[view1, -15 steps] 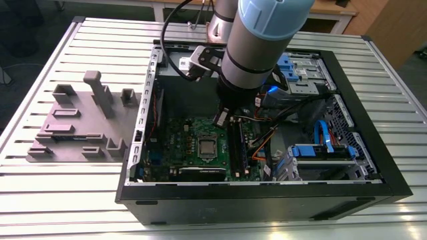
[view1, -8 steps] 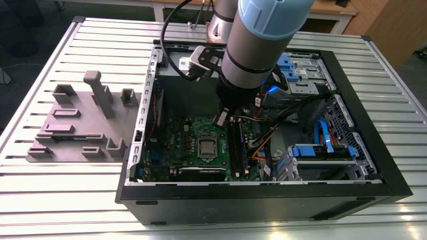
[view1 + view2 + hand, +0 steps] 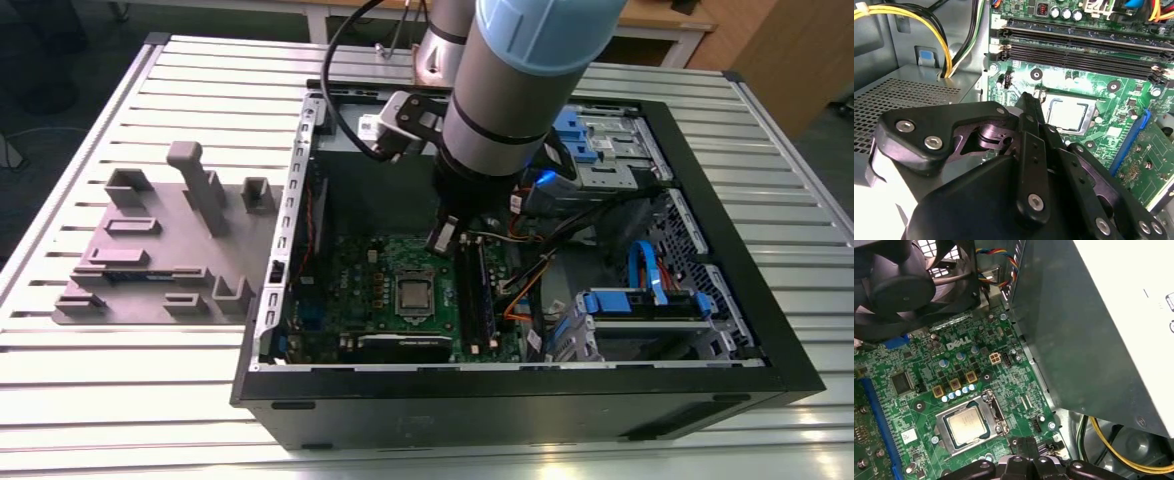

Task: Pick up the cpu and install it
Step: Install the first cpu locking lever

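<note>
Exterior view has the arm reaching down into an open PC case that's lying on its side on the slatted metal worktop. The fingers hang just above the green motherboard, and the cpu is sitting in its socket a little below and just off the fingertips, not touching them. So the chip's already in the board, not in the grip.

In the second wrist view the black fingers look pressed together with nothing between them, tips hovering over the board right beside the socket. The cpu shows its shiny silver top there, flat inside the metal socket frame. Past the tips run the long black RAM slots, and a yellow cable loops off to the side by the perforated metal panel.

First wrist view gives the cleanest look: cpu squarely seated, frame around it, with the fingers just beside the socket's corner. A black fan sits farther across the board from the tips.

Well away from the fingers, outside the case, there's a grey fixture block on the worktop.
</note>
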{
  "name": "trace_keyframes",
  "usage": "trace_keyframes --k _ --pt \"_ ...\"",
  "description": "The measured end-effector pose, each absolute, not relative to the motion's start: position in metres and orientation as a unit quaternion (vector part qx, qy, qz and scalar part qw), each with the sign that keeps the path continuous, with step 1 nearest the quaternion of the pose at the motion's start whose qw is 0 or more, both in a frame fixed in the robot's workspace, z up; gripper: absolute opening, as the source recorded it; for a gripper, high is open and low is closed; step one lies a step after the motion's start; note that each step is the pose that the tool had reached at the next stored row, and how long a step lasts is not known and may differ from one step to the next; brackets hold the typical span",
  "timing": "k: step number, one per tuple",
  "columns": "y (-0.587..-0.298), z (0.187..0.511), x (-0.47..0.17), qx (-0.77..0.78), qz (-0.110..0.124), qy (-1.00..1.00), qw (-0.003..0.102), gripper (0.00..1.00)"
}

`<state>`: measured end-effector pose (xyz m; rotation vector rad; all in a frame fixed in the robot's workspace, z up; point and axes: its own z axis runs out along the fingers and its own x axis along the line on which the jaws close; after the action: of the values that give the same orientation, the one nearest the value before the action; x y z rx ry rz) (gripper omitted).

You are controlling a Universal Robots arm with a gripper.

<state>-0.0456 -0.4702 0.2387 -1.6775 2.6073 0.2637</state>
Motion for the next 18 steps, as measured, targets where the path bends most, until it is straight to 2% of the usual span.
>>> trace_keyframes --k 18 --pt "-0.4724 0.2382 -0.0457 -0.586 0.082 0.806 0.012 0.1"
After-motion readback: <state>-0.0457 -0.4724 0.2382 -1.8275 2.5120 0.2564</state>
